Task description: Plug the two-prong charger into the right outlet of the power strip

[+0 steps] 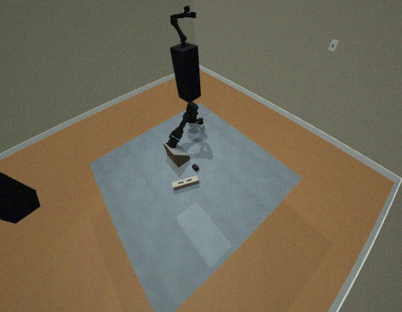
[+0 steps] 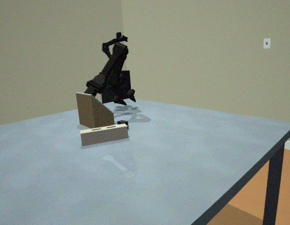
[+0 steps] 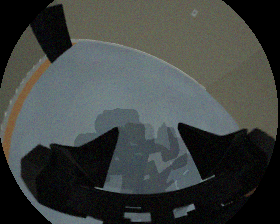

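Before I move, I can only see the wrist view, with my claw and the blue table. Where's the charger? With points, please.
Observer: In the top view, the charger [image 1: 195, 167] [image 2: 122, 122] is on the table, beside one end of the strip [image 1: 185, 182] [image 2: 105, 136].

Operator: Ooh! Which way do the strip's holes point?

Observer: Up. The exterior view shows both dark outlets on its top face, with nothing plugged in.

Operator: Is anything else close by that I could bump?

Observer: Yes, a brown block [image 1: 179, 158] [image 2: 93, 113] with a sloped top stands near the charger and the strip.
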Available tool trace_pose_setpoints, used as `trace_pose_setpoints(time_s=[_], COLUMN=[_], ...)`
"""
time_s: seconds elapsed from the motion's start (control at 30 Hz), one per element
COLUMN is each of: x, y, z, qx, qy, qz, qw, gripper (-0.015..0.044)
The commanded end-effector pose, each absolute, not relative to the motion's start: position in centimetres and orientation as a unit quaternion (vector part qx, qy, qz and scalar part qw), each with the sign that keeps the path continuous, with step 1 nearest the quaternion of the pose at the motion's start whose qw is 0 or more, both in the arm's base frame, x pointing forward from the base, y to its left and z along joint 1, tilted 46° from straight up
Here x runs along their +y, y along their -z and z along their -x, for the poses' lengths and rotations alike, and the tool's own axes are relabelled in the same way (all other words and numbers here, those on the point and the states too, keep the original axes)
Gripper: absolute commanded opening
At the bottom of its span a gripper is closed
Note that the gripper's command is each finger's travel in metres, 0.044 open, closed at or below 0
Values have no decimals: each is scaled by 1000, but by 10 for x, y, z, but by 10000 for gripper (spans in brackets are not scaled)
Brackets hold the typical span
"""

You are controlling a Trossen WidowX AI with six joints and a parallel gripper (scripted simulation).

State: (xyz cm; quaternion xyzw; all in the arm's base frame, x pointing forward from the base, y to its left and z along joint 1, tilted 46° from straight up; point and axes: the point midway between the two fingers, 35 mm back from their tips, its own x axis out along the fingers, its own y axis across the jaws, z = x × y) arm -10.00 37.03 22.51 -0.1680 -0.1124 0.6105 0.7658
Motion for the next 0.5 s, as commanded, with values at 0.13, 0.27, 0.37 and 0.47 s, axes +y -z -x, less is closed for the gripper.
trace_pose_setpoints(time_s=[0.13,0.27,0.37,0.47], x=[384,389,393,396], y=[-240,-246,-251,-256], z=[74,60,49,38], qx=[-98,-92,-87,-83], qy=[-600,-594,-589,-584], qz=[149,142,136,131], qw=[780,787,792,797], gripper=[440,440,440,440])
